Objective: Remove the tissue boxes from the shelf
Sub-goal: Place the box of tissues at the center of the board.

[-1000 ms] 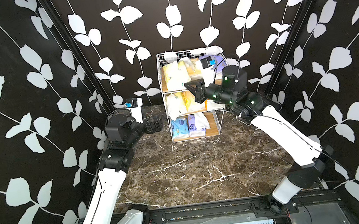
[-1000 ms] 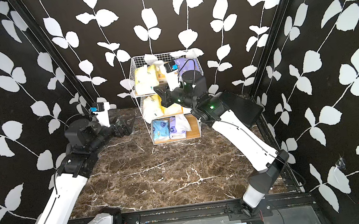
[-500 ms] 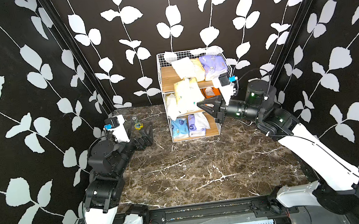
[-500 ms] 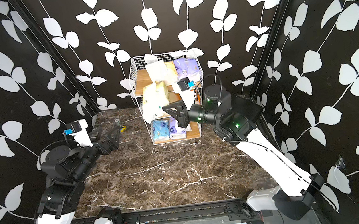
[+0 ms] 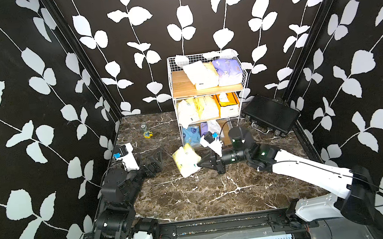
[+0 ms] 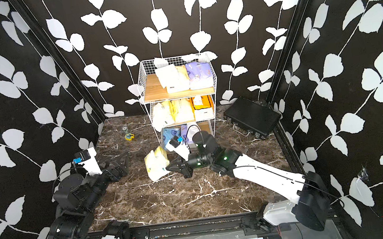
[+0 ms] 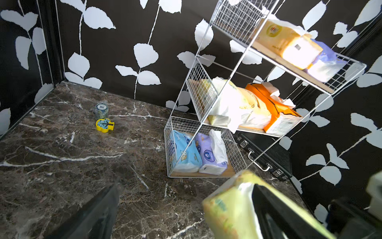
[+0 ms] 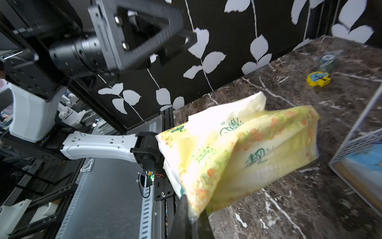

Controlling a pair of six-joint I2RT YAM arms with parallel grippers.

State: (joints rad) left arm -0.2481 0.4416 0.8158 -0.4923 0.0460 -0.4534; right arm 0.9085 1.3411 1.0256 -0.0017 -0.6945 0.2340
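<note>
**Right gripper** (image 5: 199,165): the jaws are pressed together on a fold of wrapper at the edge of a pale yellow tissue pack (image 5: 186,160). The pack hangs tilted from this pinch. It is out of the shelf (image 5: 208,90), in front of the bottom tier and over the marble tabletop (image 5: 194,194). Whether its lower corner touches the marble cannot be told. In the right wrist view the fingertips (image 8: 184,211) close on the wrapper only, and the body of the pack bulges free beyond them.

**Left gripper** (image 5: 157,160): the jaws are spread wide and hold nothing. They face the pack from its other side, and a narrow gap separates them from it.

**Shelf:** it stands at the middle of the rear wall.
- **Top tier:** one pale yellow pack, with loose white tissue flopped over it, sits beside a lavender pack (image 5: 228,71), crowded toward the right wire side. The left part of the board is bare.
- **Middle tier:** two yellow packs (image 5: 206,107) and an orange-and-white box (image 5: 228,104) fill the width. One wrapper overhangs the front edge.
- **Bottom tier:** a light blue pack (image 5: 191,136) sits beside a second lavender pack (image 7: 208,159). In both top views the right wrist partly screens these two.

**Clearances:**
- A black case (image 5: 270,114) rests in the rear right corner, near the shelf's right side.
- A yellow clock-shaped item (image 5: 148,134) and a small round canister (image 5: 143,126) sit near the rear left corner, well apart from both grippers.
- The marble between the grippers and the front rail (image 5: 223,221) is open.
</note>
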